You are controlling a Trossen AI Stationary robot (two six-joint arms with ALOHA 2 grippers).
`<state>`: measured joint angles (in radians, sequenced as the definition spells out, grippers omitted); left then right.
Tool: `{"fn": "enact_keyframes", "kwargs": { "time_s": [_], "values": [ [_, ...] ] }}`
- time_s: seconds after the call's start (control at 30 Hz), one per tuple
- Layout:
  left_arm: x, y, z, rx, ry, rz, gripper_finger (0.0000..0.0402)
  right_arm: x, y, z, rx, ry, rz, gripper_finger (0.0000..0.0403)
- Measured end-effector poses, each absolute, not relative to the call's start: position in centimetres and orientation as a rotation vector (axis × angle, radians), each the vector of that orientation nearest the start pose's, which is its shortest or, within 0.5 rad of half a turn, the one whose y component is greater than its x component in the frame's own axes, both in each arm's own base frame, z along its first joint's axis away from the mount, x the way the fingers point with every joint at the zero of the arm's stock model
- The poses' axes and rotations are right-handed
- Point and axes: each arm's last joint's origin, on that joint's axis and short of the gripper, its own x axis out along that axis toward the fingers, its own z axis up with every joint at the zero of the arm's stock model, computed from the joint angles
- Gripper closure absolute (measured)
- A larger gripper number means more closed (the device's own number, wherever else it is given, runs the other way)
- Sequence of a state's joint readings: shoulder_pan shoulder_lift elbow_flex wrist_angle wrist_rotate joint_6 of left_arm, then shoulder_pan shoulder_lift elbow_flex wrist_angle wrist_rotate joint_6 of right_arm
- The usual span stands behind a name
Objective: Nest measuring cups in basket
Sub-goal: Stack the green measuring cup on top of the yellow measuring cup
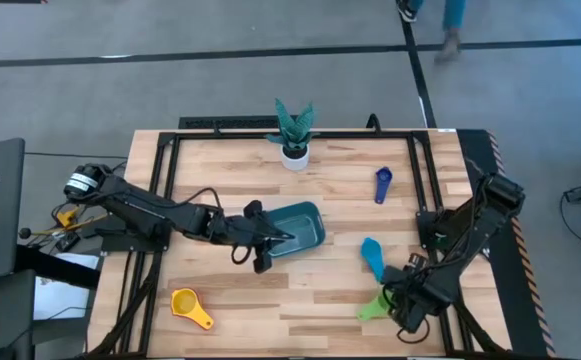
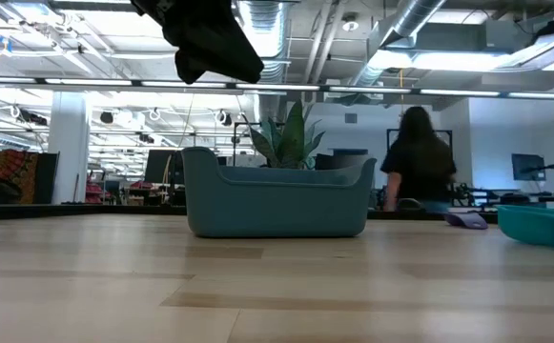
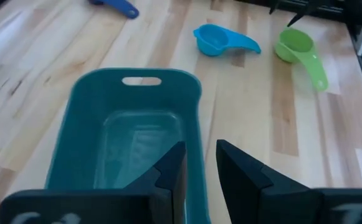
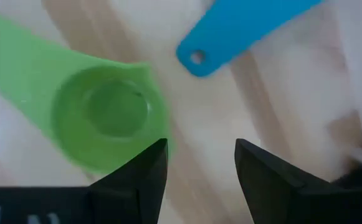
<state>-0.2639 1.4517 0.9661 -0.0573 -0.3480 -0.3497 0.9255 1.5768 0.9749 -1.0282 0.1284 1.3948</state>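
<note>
Right end effector poised above the green measuring cup; left end effector at the basket.

The right end effector [image 4: 196,165], fingers parted and holding nothing, hangs over the green cup [image 4: 109,121] at the worktop's [image 1: 300,300] near right edge; the bowl lies just off one fingertip, its handle running away from the gap. The light blue cup [image 1: 372,257] lies just beyond. The left end effector [image 3: 199,168], nearly closed and empty, hangs well above the empty teal basket [image 1: 298,226] mid-worktop. The yellow cup [image 1: 189,305] lies near left, the dark blue cup [image 1: 383,184] farther back, near a potted plant [image 1: 294,131]. Behind the worktop, a person [image 2: 416,157] stands in the room.
</note>
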Motion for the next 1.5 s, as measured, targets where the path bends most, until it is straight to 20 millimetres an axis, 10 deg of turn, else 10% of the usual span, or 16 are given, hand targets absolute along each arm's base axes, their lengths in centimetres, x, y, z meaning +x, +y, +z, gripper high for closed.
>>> {"fn": "enact_keyframes", "kwargs": {
  "time_s": [0.27, 1.2, 1.5],
  "values": [
    [30.6, -7.3, 25.4, -0.177, 0.507, 0.180, 0.0326, 17.1, 20.3, 18.2, 0.232, 1.413, -0.225, 0.0207],
    [30.4, -7.2, 25.1, -0.043, 0.552, 0.147, 0.0326, 15.8, 19.0, 15.5, 0.307, 1.498, -0.319, 0.0242],
    [30.6, -7.3, 25.4, -0.053, 0.519, 0.147, 0.0326, 15.9, 19.2, 15.6, 0.180, 1.498, -0.191, 0.0363]
  ]
}}
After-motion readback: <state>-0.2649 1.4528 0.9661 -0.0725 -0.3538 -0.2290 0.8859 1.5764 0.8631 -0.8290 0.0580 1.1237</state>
